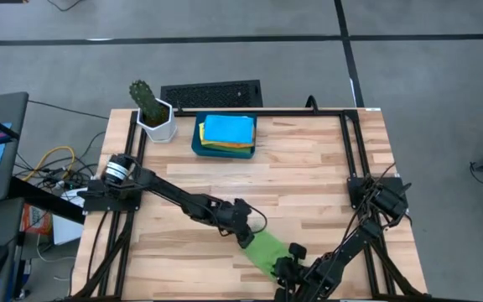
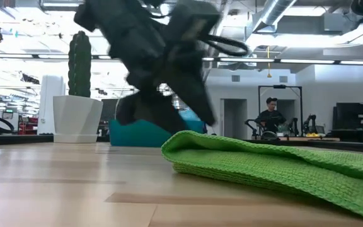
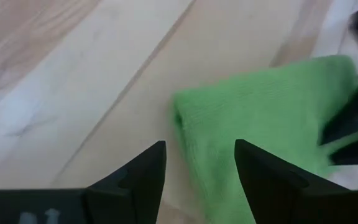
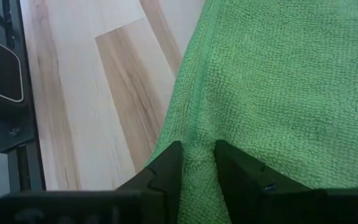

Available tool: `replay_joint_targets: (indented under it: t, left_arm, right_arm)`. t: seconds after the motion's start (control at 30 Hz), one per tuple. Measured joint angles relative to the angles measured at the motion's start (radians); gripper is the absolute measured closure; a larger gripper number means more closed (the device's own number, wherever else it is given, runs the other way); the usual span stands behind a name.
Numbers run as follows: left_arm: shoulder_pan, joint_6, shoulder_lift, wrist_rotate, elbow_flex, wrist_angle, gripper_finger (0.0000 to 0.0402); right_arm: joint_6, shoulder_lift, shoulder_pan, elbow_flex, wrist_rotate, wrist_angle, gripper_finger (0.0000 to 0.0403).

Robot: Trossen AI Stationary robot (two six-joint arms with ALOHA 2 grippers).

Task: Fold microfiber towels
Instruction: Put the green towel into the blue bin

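Green towel sits folded at the bench's 6 o'clock edge, right end effector pinching its hem while the left end effector hangs released, so next probably lowering the left one to grip the towel and go on folding.
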Motion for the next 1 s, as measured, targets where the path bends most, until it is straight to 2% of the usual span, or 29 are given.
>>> replay_joint_targets:
  t: [0.27,0.4,0.57,0.7,0.87,1.0]
  left_arm:
    - [-0.002,0.069,0.197,0.070,0.250,-0.175,0.0216]
    - [-0.009,0.107,0.281,0.092,0.370,-0.312,0.0216]
    - [-0.019,0.103,0.338,0.109,0.453,-0.378,0.0221]
    - [-0.015,0.065,0.338,0.104,0.454,-0.392,0.0264]
    - [-0.010,0.051,0.338,0.129,0.450,-0.383,0.0373]
    - [-0.008,-0.001,0.341,0.241,0.450,-0.312,0.0390]
  right_arm:
    - [0.027,0.000,0.002,0.000,-0.001,0.006,0.0280]
    - [0.028,0.000,0.002,-0.001,-0.002,0.008,0.0280]
    - [0.028,0.000,0.003,-0.001,-0.001,0.008,0.0280]
    - [0.052,0.000,0.003,-0.001,-0.001,0.007,0.0280]
    - [0.081,-0.006,0.010,-0.001,-0.002,0.001,0.0282]
    - [0.097,-0.059,0.032,-0.003,-0.021,-0.086,0.0282]
